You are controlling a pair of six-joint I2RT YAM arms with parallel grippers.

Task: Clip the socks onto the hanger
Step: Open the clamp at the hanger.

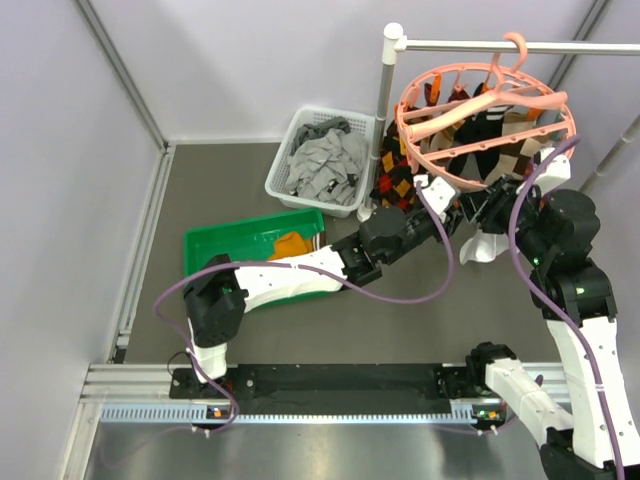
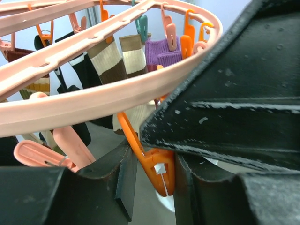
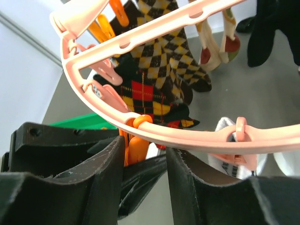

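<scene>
Currently left tool (image 2: 154, 180) is open around an orange clip (image 2: 158, 165) on the hanger (image 1: 415, 135) — hung at 1 o'clock, light, likely swingy — right tool (image 3: 145, 161) straddles the same clip (image 3: 136, 151), grip unclear; limp white sock (image 1: 482, 246) just below, best taken at the cuff.

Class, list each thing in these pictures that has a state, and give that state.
hanger: hung on the rail, socks clipped on.
left gripper: part open around orange clip.
right gripper: part closed; grip unclear.
argyle socks: clipped, hanging.
basket: holds grey garments.
green tray: holds an orange sock.
</scene>
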